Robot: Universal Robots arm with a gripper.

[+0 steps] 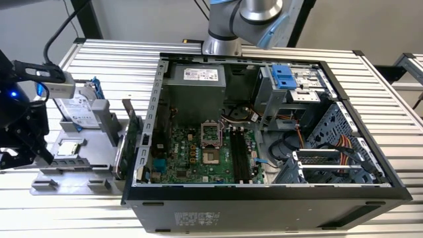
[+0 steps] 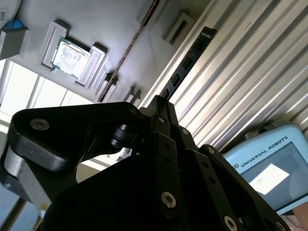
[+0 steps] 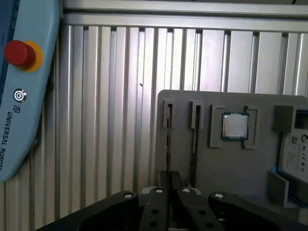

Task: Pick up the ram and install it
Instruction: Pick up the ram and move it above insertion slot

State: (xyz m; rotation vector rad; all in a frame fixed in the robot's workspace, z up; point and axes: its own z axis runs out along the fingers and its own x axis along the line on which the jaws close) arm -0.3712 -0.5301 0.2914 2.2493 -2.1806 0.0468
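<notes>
Hand (image 3: pixel 171 182) hangs low over one end of the grey tray (image 3: pixel 216 168), lined up w/ the tray's outermost slot. It's clamped on the ram. In the exterior view the hand sits at 9 o'clock, above the tray's end.

Ram (image 3: pixel 167 149) is held on edge in the fingers above that outermost slot, just beside the tray's rim and the bare ribbed table (image 3: pixel 106 120). It meets the hand's line.

Progress, as I read it: early. The ram is in the hand, lifted, so the pick-up is done and the whole install is left.

Look of the ram: in the first wrist view it's edge-on, a thin brownish line. In the second wrist view the ram (image 2: pixel 191 55) is a long, narrow dark strip w/ a row of small dark chips along it. Its colour reads dark there, not clearly blue.

Further along the tray come a CPU chip (image 3: pixel 235 126) in its recess, then a hard drive (image 1: pixel 76 111).

Beyond, at 3 o'clock from the tray in the exterior view, is the open case (image 1: pixel 264 208). Its long black memory slots (image 1: pixel 239 156) on the mobo (image 1: pixel 188 156) look vacant, approx. mid-frame.
</notes>
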